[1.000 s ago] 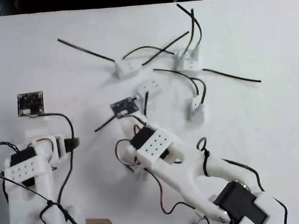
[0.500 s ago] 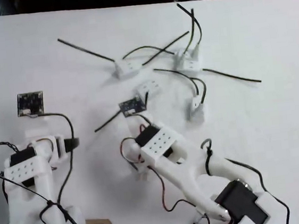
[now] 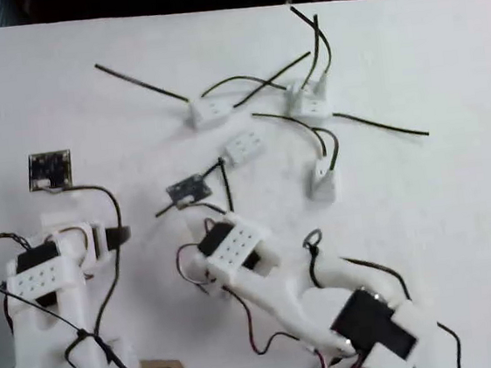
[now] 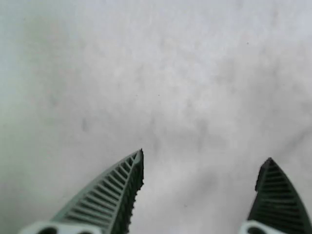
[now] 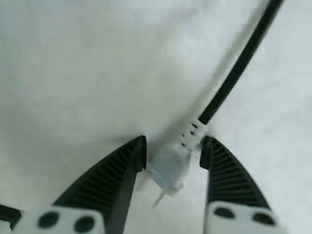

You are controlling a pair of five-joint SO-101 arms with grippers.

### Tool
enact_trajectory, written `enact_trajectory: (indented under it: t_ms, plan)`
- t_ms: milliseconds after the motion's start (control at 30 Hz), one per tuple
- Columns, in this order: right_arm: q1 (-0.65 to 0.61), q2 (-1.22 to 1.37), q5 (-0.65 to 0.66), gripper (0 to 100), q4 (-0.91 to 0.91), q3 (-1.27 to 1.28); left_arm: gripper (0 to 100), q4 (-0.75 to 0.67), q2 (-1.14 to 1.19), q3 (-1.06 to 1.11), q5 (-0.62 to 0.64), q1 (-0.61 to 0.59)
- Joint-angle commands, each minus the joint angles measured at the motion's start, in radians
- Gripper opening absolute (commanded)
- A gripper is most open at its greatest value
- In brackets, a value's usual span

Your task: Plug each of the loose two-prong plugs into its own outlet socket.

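Observation:
My right gripper [image 5: 173, 146] is shut on a small white two-prong plug [image 5: 168, 168]. The plug's thin prongs point back toward the wrist, and its black cable [image 5: 234, 73] runs away over the white table. In the high view the right arm [image 3: 235, 248] stands at the centre front of the table. The left arm [image 3: 45, 280] stands at the front left. My left gripper [image 4: 204, 156] is open over bare table, with nothing between its ribbed fingers. Several white plug and socket pieces with black cables lie farther back: [image 3: 211, 110], [image 3: 309, 103], [image 3: 242, 147].
Another white piece [image 3: 321, 176] lies right of centre. Small dark boards sit ahead of each arm [image 3: 51, 169], [image 3: 189, 191]. Loose black cables [image 3: 380, 126] cross the back middle. The table's far edge [image 3: 122, 15] runs along the top; the right side is open.
The right arm swung slightly right, then back to the left and nearer the front edge, taking the dark board ahead of it along. The left arm has not moved.

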Motion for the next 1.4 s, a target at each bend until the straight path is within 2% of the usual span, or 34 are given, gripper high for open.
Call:
enact_trajectory:
  t_ms: [0,200,367,500,600,700,800,933,1000,1133,1367]
  plan:
    - [-0.021,0.015,-0.009,17.3,-0.007,0.003,36,-0.018,-0.025,0.0,0.002,-0.01]
    - [-0.018,0.015,0.037,0.9,-0.002,-0.008,36,-0.018,-0.025,0.0,0.002,-0.01]
    - [0.051,0.007,0.103,1.7,0.033,-0.049,36,-0.018,-0.025,0.0,0.002,-0.01]
    - [0.162,-0.05,0.265,1.7,0.077,-0.08,36,-0.018,-0.025,0.0,0.002,-0.01]
    - [0.251,-0.127,0.439,1.7,0.071,-0.081,36,-0.018,-0.025,0.0,0.002,-0.01]
    - [0.325,-0.199,0.617,1.7,0.018,-0.08,36,-0.018,-0.025,0.0,0.002,-0.01]
    - [0.36,-0.22,0.715,2.1,-0.035,-0.077,36,-0.018,-0.025,0.0,0.002,-0.01]
    - [0.357,-0.214,0.717,13.6,-0.018,-0.075,36,-0.018,-0.025,0.0,0.002,-0.01]
    - [0.357,-0.225,0.72,16.3,0.031,-0.083,36,-0.018,-0.025,0.0,0.002,-0.01]
    - [0.326,-0.286,0.724,13.4,0.114,-0.087,36,-0.018,-0.025,0.0,0.002,-0.01]
    - [0.309,-0.32,0.727,1.8,0.101,-0.086,36,-0.018,-0.025,0.0,0.002,-0.01]
